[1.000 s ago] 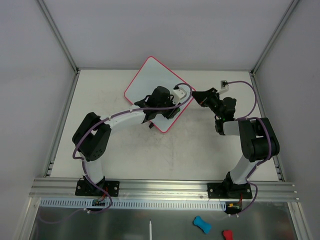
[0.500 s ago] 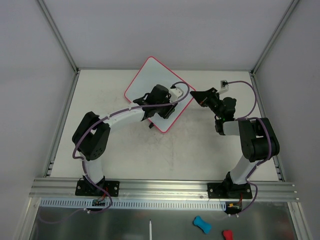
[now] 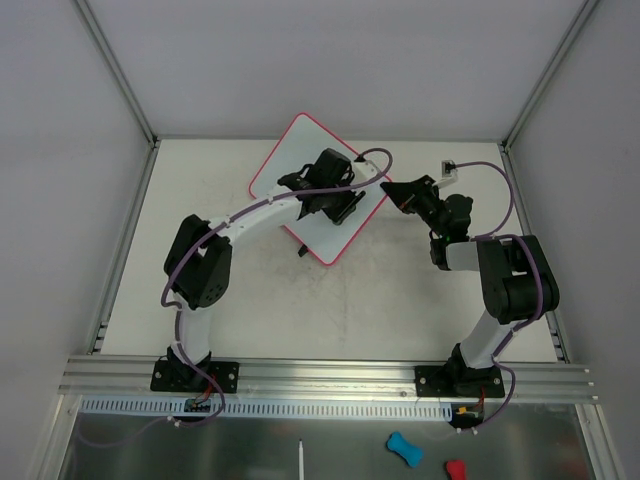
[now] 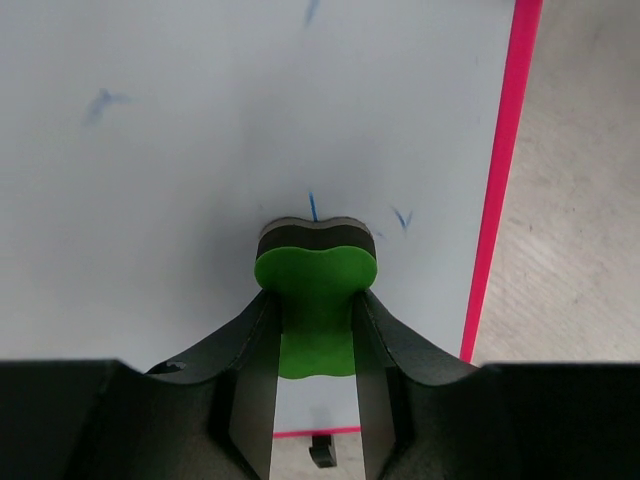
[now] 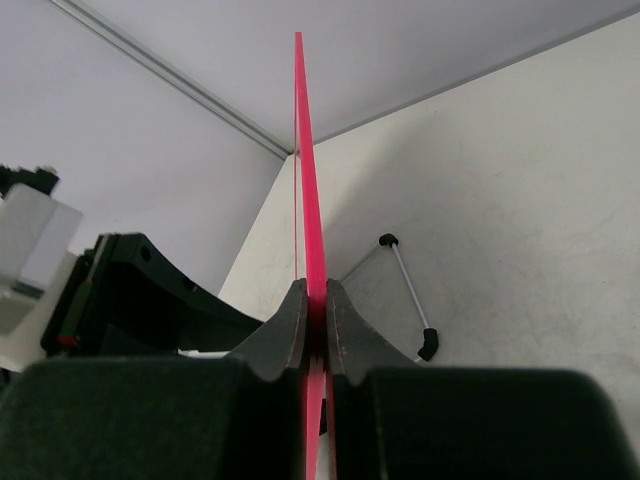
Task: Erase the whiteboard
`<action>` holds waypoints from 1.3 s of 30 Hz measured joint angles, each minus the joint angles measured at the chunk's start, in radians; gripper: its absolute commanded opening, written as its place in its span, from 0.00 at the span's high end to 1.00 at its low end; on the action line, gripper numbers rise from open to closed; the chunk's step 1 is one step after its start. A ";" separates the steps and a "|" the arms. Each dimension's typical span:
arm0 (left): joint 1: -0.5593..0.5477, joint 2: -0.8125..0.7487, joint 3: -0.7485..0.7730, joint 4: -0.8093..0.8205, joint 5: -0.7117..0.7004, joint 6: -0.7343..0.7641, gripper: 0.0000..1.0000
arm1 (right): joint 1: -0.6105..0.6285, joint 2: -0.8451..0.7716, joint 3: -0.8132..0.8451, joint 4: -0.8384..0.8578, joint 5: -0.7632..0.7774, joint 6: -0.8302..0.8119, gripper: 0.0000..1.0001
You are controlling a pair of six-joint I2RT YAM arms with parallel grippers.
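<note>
The whiteboard (image 3: pixel 290 165), white with a thin pink-red frame, lies turned like a diamond at the back middle of the table. My left gripper (image 3: pixel 338 200) is over its right half, shut on a green eraser (image 4: pixel 316 290) whose dark pad presses on the white surface (image 4: pixel 200 150). Faint blue marks (image 4: pixel 103 100) remain, one small tick (image 4: pixel 402 218) beside the eraser near the pink frame (image 4: pixel 500 180). My right gripper (image 3: pixel 392 190) is shut on the board's right corner; the pink edge (image 5: pixel 305 150) runs straight between its fingers (image 5: pixel 290 320).
A black foot (image 3: pixel 302 250) sticks out under the board's near edge, and a thin wire stand with black tips (image 5: pixel 405 270) lies under it. A small white part (image 3: pixel 449 168) sits on my right arm's wrist. Blue (image 3: pixel 403 448) and red (image 3: pixel 455 468) items lie beyond the front rail.
My left gripper has slid the eraser across the board toward the far right side. The right gripper and the board have stayed in place.
</note>
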 measured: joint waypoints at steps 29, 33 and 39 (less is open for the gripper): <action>-0.060 0.208 0.448 -0.126 -0.082 0.168 1.00 | 0.000 0.000 0.000 -0.018 0.013 0.008 1.00; -0.066 0.208 0.448 -0.126 -0.097 0.185 1.00 | 0.000 0.000 0.000 -0.018 0.013 0.008 1.00; -0.073 0.222 0.469 -0.128 -0.156 0.185 1.00 | 0.000 0.000 0.000 -0.018 0.014 0.008 1.00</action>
